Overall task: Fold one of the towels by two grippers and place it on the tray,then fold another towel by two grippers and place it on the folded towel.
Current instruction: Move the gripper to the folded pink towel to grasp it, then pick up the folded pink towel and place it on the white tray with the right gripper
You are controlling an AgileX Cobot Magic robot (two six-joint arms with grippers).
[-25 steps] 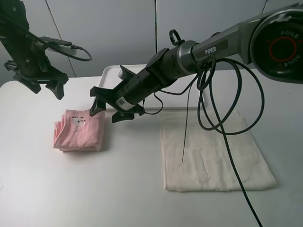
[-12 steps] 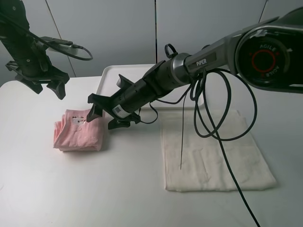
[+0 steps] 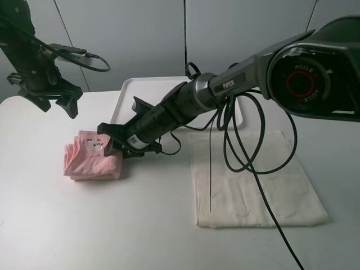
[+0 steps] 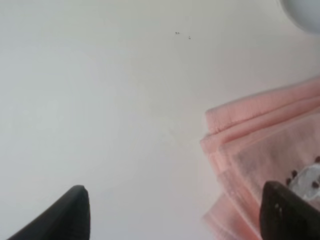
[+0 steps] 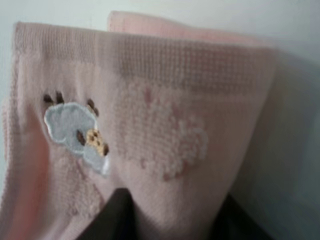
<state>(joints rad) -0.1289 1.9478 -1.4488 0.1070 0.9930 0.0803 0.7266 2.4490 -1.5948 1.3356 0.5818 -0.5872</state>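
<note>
Exterior high: two towels (image 3: 90,163) (image 3: 253,188), one tray (image 3: 143,90)

The high camera overlooks the table (image 3: 56,225); both wrist cameras see the pink towel (image 3: 84,163), the right closest.

On the table (image 3: 140,225) the folded towel (image 3: 93,160) lies at the left and the spread towel (image 3: 256,180) at the right, well apart. The tray (image 3: 152,87) sits behind the gap between them. The right gripper (image 3: 115,143) reaches across to the folded towel's right edge; the left gripper (image 3: 58,108) hangs behind that towel, apart from it.
</note>
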